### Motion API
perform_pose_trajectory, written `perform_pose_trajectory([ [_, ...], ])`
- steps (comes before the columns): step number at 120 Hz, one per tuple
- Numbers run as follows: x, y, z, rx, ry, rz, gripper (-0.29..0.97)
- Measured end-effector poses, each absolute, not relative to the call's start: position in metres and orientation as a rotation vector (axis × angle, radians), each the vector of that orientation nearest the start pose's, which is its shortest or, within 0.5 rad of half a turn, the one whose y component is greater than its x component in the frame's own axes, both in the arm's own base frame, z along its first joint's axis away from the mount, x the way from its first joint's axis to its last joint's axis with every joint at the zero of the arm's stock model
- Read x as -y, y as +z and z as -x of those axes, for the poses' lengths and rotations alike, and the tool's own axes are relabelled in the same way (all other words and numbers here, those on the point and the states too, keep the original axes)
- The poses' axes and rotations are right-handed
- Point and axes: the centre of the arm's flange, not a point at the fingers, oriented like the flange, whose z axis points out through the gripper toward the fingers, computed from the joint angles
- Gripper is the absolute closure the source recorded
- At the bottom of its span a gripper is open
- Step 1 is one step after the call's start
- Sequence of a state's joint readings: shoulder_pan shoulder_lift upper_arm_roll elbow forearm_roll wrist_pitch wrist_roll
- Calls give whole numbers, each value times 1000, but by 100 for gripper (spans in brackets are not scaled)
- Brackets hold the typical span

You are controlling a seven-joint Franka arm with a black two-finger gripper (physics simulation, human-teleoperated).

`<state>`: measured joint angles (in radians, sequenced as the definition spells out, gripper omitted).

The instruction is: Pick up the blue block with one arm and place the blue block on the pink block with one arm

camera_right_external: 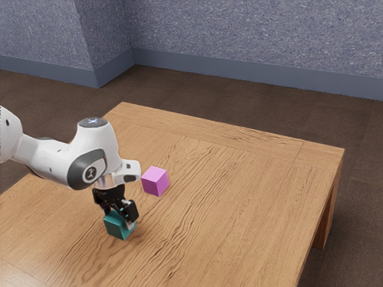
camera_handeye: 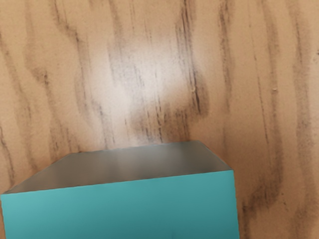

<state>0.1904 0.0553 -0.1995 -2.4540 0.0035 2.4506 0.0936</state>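
Note:
The blue block (camera_right_external: 118, 228), teal in colour, sits low at the table surface near the front of the exterior view's left. My gripper (camera_right_external: 119, 217) comes straight down on it, with a black finger pressed against each of two opposite sides, so it is shut on the block. In the wrist view the blue block (camera_handeye: 119, 204) looms large just under my hand, its shadow falling on the wood beyond it. The pink block (camera_right_external: 155, 180) rests on the table a short way behind the blue one and toward the exterior view's right, apart from both it and the gripper.
The wooden table (camera_right_external: 239, 197) stretches wide toward the exterior view's right, its edge dropping off at the far right. My white arm (camera_right_external: 66, 158) reaches in from the exterior view's left, above the table's left edge.

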Motion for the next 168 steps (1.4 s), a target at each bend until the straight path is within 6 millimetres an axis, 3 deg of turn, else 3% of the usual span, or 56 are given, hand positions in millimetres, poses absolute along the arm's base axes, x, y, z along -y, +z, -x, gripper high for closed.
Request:
perform_pose_trajectory([
  [28, 4, 265, -475, -170, 104, 3147, 1],
  [62, -2, 262, -475, -150, 106, 3150, 25],
  [124, -1, 265, -476, -140, 94, 3141, 31],
  [140, -1, 278, -486, -138, 49, 3137, 31],
  [168, 1, 332, -529, -153, -56, 3114, 32],
])
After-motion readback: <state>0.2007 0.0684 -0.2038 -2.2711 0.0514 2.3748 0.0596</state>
